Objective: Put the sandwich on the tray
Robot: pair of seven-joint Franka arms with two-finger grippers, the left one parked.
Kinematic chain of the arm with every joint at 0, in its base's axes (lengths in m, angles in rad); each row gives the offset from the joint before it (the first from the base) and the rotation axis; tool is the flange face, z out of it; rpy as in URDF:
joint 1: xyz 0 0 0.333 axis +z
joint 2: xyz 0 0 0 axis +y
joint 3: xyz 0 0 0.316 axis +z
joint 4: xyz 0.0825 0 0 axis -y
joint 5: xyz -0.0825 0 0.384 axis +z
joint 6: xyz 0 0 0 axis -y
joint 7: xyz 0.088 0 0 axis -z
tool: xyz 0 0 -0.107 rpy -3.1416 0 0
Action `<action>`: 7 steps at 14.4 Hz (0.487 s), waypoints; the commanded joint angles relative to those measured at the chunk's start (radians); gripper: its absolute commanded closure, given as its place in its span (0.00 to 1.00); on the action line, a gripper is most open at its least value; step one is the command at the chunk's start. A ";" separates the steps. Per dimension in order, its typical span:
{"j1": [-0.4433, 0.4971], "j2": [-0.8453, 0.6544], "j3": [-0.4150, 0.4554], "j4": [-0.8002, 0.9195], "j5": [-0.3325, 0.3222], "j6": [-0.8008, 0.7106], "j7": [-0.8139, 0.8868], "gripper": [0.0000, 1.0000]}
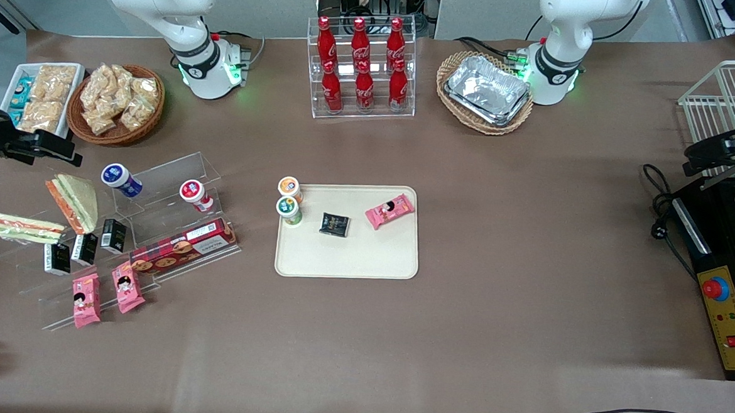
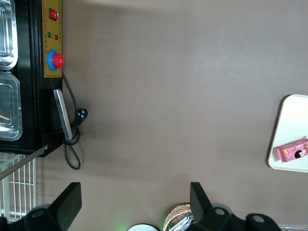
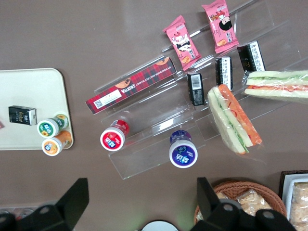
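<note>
Long thin plastic-wrapped sandwich (image 1: 18,226) with pale bread and red-green filling stripes: lies flat on the clear acrylic stepped display stand (image 1: 153,220) at the working arm's end of the table. Long axis runs sideways along the table, one end toward the table edge, the other toward the triangular sandwich with orange edge (image 1: 73,202) just beside it. In the wrist view the long sandwich (image 3: 279,86) shows only partly.

Large cream-beige rectangular plastic tray with rounded corners (image 1: 346,259): mid-table, well apart from the sandwich. On it: two small round cups (image 1: 290,202), one black packet (image 1: 334,224), one pink snack packet (image 1: 390,211).

Right arm's black two-finger gripper (image 3: 142,199): raised above the stand, camera looking straight down; fingers (image 3: 77,197) spread wide apart, nothing between them. From the front, the gripper (image 1: 62,151) hangs over the table edge by the sandwiches, apart from both.

Counts on the stand: two sandwiches, two lidded cups, three black cartons, two pink packets, one red tartan biscuit box (image 1: 183,245).
</note>
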 commanded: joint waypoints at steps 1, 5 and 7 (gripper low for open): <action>0.003 -0.003 -0.001 0.010 -0.054 -0.009 -0.041 0.00; -0.006 0.002 -0.002 0.012 -0.106 -0.003 -0.083 0.00; -0.012 0.006 -0.017 0.012 -0.112 -0.001 -0.077 0.00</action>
